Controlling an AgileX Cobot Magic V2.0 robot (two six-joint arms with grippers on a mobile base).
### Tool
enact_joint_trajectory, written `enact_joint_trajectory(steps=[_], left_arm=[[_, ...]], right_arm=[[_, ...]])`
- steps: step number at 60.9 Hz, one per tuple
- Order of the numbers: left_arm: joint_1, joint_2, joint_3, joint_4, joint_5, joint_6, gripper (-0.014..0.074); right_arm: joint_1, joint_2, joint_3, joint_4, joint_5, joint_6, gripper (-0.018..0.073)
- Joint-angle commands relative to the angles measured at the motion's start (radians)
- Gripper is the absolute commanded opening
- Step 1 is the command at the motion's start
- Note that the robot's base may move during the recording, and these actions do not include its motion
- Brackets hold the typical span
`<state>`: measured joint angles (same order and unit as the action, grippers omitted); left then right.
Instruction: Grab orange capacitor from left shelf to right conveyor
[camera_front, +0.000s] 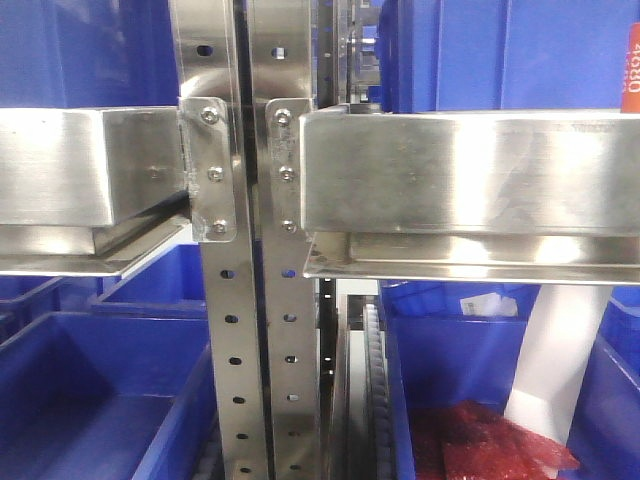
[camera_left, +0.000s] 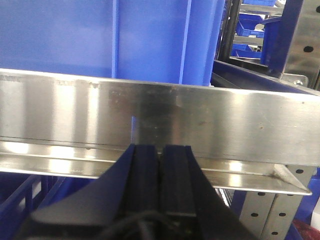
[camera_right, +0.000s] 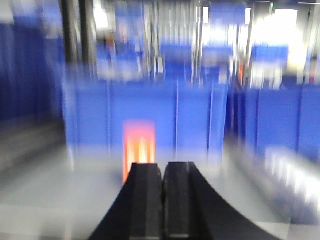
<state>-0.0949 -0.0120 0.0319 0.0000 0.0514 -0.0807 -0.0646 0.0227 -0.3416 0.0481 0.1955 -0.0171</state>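
An orange cylinder with dark lettering, apparently the orange capacitor (camera_front: 630, 68), shows at the far right edge of the front view, above the steel shelf rail (camera_front: 470, 170). In the blurred right wrist view an upright orange shape (camera_right: 139, 146) stands before a blue bin (camera_right: 150, 117), just beyond my right gripper (camera_right: 163, 166) and a little left of it. The right gripper's jaws are together and hold nothing. My left gripper (camera_left: 161, 147) is shut and empty, close in front of a steel shelf rail (camera_left: 160, 117). Neither gripper shows in the front view.
Steel uprights with holes (camera_front: 245, 300) divide two shelf bays. Blue bins sit above the rails (camera_left: 100, 40) and below them (camera_front: 90, 400). A lower right bin holds red bagged parts (camera_front: 490, 445). The right wrist view is motion-blurred, with more blue bins (camera_right: 275, 125) behind.
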Motion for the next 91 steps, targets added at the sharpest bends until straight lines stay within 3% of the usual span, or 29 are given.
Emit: enact_joint_trajectory(steps=[1,9,20,30,59,91], left_arm=[[-0.007,-0.019,-0.005,0.0,-0.089,0.0,-0.0105],[-0.007,-0.019,-0.005,0.0,-0.089,0.0,-0.0105],[-0.007,-0.019,-0.005,0.0,-0.089,0.0,-0.0105],[-0.007,-0.019,-0.005,0.0,-0.089,0.0,-0.0105],[-0.007,-0.019,-0.005,0.0,-0.089,0.0,-0.0105],[-0.007,-0.019,-0.005,0.0,-0.089,0.0,-0.0105]], right_arm=[[-0.003,0.099,-0.15,-0.001,0.006,0.002,0.0051],[0.002,0.261,-0.262,-0.001,0.074,0.002,0.0111],[0.049,0.493,-0.306,-0.001,0.071,0.002,0.0428],[0.09,0.653,-0.306,-0.001,0.004,0.002,0.0622],[0.108,1.047,-0.306,-0.001,-0.382,0.002,0.0615],[0.085,1.308,-0.319,-0.001,-0.667,0.002,0.0615]])
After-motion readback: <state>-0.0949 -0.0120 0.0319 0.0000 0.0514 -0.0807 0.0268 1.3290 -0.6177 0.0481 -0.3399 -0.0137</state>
